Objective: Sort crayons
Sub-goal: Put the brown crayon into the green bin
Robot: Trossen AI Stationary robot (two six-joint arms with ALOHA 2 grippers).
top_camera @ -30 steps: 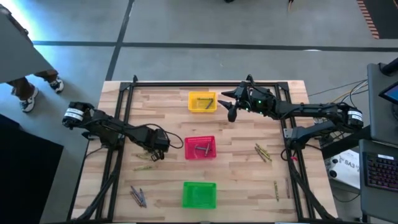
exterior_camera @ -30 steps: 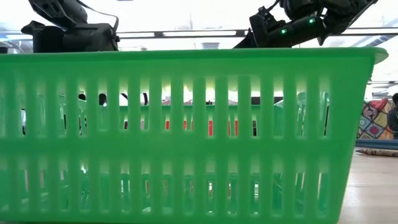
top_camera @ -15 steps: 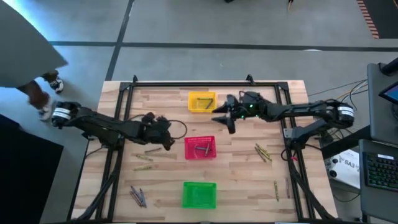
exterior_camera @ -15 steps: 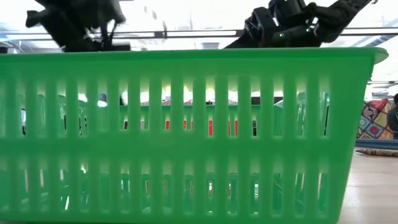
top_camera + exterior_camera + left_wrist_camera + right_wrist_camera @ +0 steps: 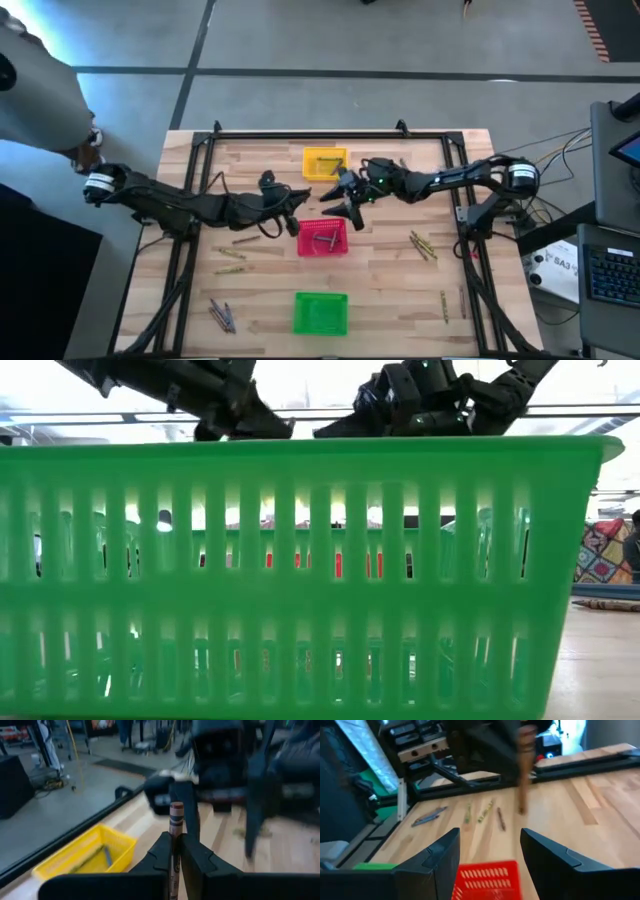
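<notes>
Seen from above, a wooden worktop [image 5: 270, 300] carries three small baskets in a line: yellow basket [image 5: 322, 163] at the far edge, red basket [image 5: 323, 238] in the middle, green basket [image 5: 320, 313] nearest. The left gripper [image 5: 298, 203] reaches in over the worktop between the yellow and red baskets, its fingers closed on a reddish-brown crayon [image 5: 175, 822] held upright. The right gripper [image 5: 342, 197] faces it just beside, its fingers partly open and holding nothing. Loose crayons [image 5: 423, 244] lie scattered on the wood on both sides, and two grey crayons rest inside the red basket.
</notes>
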